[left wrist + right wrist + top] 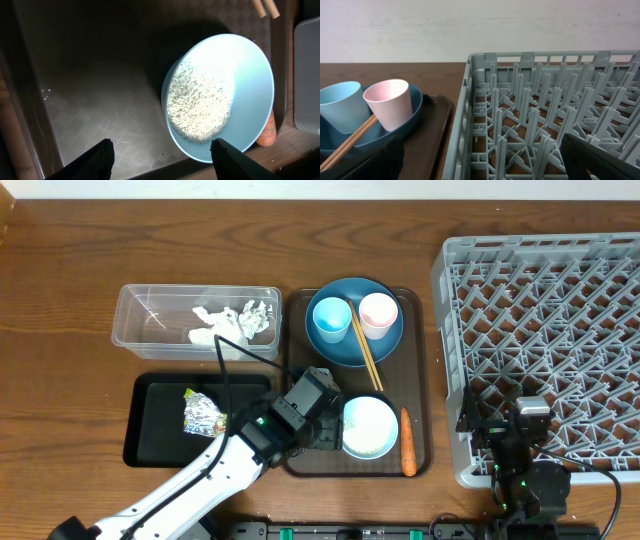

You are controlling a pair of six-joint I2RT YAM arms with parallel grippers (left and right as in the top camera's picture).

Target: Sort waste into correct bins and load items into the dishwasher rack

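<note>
The light-blue bowl (369, 427) holds white rice (200, 102) and sits on the brown serving tray (420, 370). My left gripper (318, 425) is open just left of the bowl; in the left wrist view (162, 155) one finger overlaps the bowl's rim (260, 75). The dark-blue plate (385, 345) carries the light-blue cup (331, 319), pink cup (378, 313) and chopsticks (364, 350). White napkins (233, 322) lie in the clear tub (135, 320). The foil wrapper (202, 415) lies in the black tray (150, 440). My right gripper (480, 160) is open over the grey rack's (560, 310) near-left corner.
An orange carrot (407, 441) lies on the serving tray, right of the bowl. The rack's wall (465, 115) stands close to the serving tray. The cups (390, 102) show in the right wrist view.
</note>
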